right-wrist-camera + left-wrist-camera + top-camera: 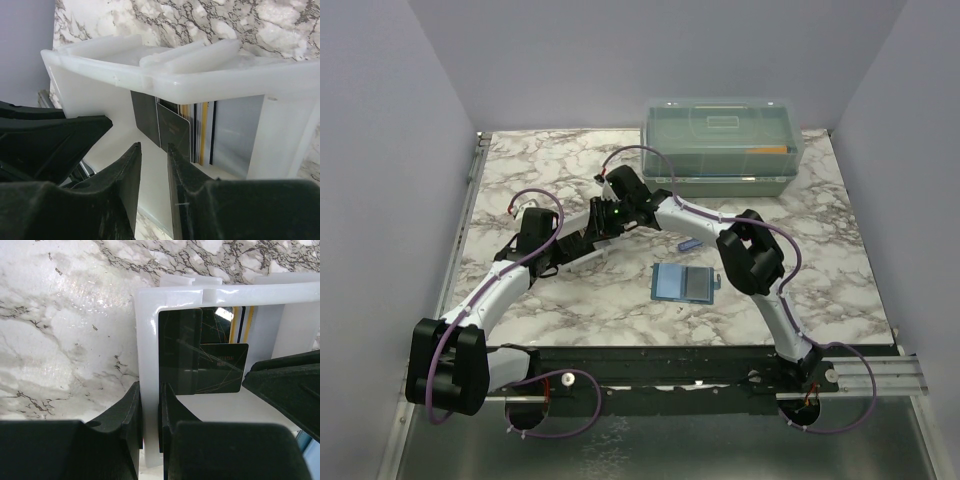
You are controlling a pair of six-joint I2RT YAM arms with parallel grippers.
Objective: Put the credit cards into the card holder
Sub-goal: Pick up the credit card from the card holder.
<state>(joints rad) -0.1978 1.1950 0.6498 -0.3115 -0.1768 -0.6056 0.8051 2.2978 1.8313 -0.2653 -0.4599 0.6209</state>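
Note:
The credit cards (200,365) stand on edge in a small white tray (146,335): dark ones in front, yellow-striped ones behind. My left gripper (150,387) is shut on the tray's left wall. My right gripper (154,146) is inside the tray with its jaws a little apart and nothing between them, its right finger just short of the front dark card (175,127). The tray's rim (150,75) runs across the right wrist view. The teal-blue card holder (685,283) lies flat on the table, right of and nearer than both grippers (617,208).
A large translucent lidded box (720,145) stands at the back right. A small blue object (688,244) lies just behind the card holder. The right arm's elbow (750,260) hangs beside the holder. The marble table (820,250) ends at a dark front rail.

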